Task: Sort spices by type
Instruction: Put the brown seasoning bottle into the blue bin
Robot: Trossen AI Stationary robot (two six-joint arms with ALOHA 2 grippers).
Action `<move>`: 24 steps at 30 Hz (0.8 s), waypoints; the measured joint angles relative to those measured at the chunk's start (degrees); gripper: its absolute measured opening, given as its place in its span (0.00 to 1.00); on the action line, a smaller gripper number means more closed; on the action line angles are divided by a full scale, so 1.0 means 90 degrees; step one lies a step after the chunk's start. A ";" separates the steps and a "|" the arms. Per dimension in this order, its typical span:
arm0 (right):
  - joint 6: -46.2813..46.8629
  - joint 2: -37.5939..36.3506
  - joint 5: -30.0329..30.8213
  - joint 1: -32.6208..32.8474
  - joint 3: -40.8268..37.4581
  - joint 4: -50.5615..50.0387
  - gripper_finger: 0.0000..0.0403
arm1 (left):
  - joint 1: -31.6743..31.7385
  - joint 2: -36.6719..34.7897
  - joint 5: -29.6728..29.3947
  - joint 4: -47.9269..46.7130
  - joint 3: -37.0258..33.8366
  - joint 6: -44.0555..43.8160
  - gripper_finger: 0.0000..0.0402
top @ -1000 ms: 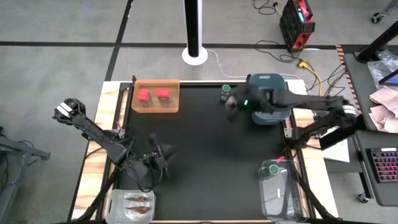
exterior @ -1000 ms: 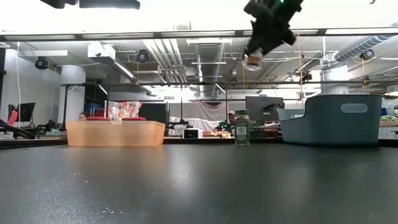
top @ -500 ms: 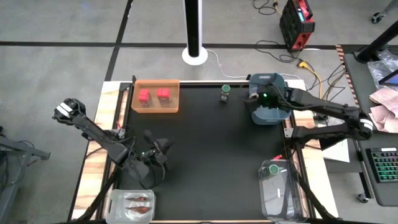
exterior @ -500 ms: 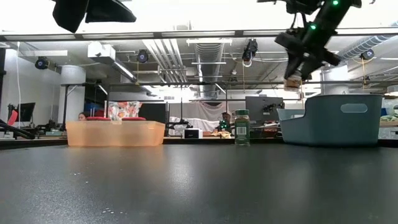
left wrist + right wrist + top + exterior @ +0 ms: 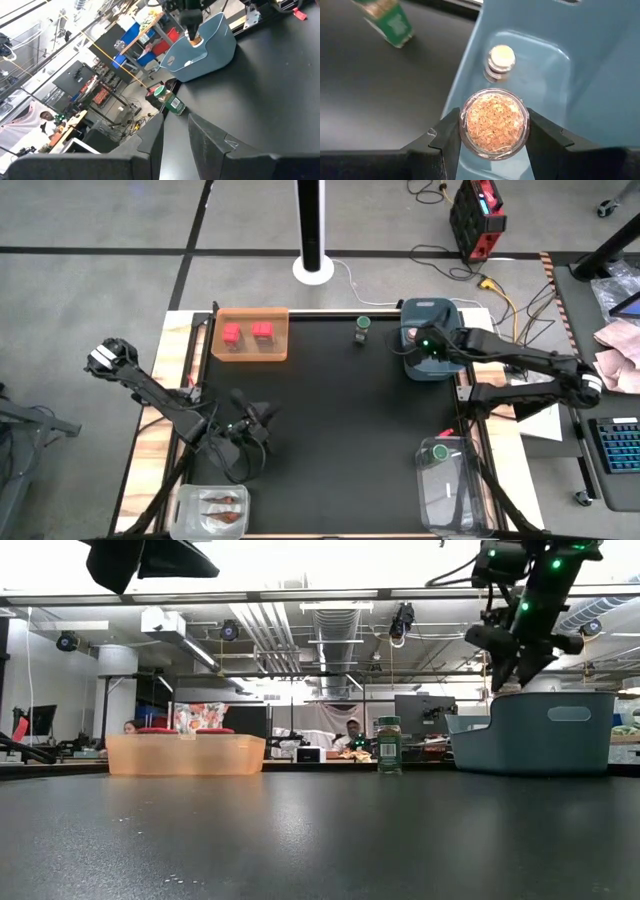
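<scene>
My right gripper (image 5: 418, 345) is over the blue tub (image 5: 432, 308), shut on a small glass jar of tan flakes (image 5: 493, 124). A second jar with a pale cap (image 5: 500, 60) stands on the tub's floor. One green-capped jar (image 5: 362, 330) stands on the table left of the tub. Another green-capped jar (image 5: 440, 451) sits in the clear container at the near right. Two red cube boxes (image 5: 247, 332) lie in the orange tray. Two packets (image 5: 221, 508) lie in the near-left clear container. My left gripper (image 5: 250, 423) waits open above the table's left-middle. My right gripper pinches the jar's round glass wall (image 5: 466, 125) between its two fingers (image 5: 447, 135), one on each opposite side. The fingers come from above, pointing down. The jar is lifted clear inside the tub's opening, one round end with the flakes showing toward the wrist camera.
The orange tray (image 5: 275, 352) sits at the far left of the black mat. The clear containers (image 5: 450, 490) stand at the near corners. The middle of the mat is bare. In the low view the tub (image 5: 540, 735) stands right of the green-capped jar (image 5: 388, 745).
My right gripper has carried the jar from above the standing green-capped jar toward the table's right edge and then down into the blue tub's opening. It has stayed shut on the jar throughout. My left arm shifted slightly early on, then kept still.
</scene>
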 joint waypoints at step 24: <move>-0.1226 0.0050 -0.1224 -0.1041 -0.0427 0.0571 0.41 | 0.0000 0.0000 0.0108 -0.0056 0.0000 -0.0171 0.19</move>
